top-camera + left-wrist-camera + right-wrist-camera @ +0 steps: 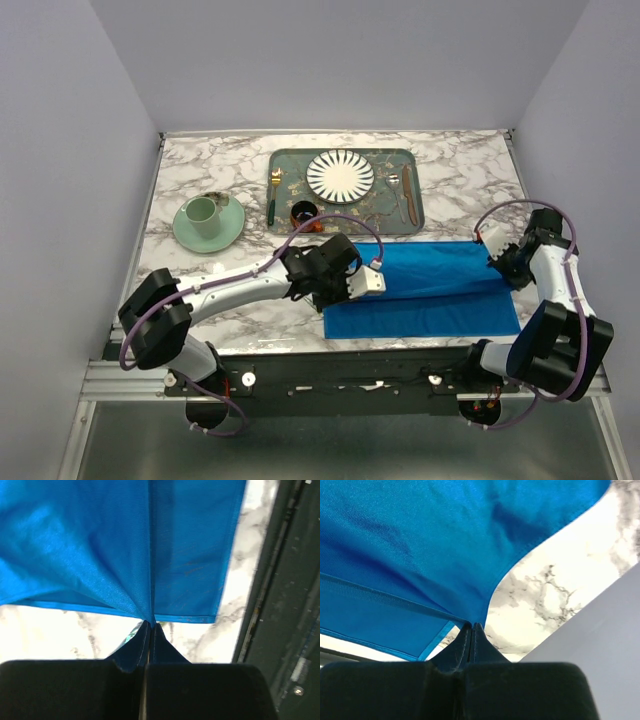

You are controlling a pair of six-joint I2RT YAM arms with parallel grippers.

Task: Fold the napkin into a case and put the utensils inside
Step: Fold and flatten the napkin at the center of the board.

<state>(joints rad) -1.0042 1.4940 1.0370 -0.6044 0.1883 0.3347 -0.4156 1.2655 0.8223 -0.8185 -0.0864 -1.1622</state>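
Napkin [430, 295] first: we see the left end effector [151, 625] fully closed, pinching its hem, with cloth fanning out from the tips. The right end effector [471, 626] is likewise clamped on the opposite edge. The cloth lies at 5 o'clock on the surface [200, 290], its far edge strung between the arms. We judge a fold is in hand. Next, carry both pinches toward 6 o'clock together and lay the edges flush. Only the top view shows the utensils [406, 196] on the tray [290, 165] at 12 o'clock; only the wrist views show the pinches.

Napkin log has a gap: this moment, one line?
napkin: part-folded | left hand: shut on it | right hand: shut on it
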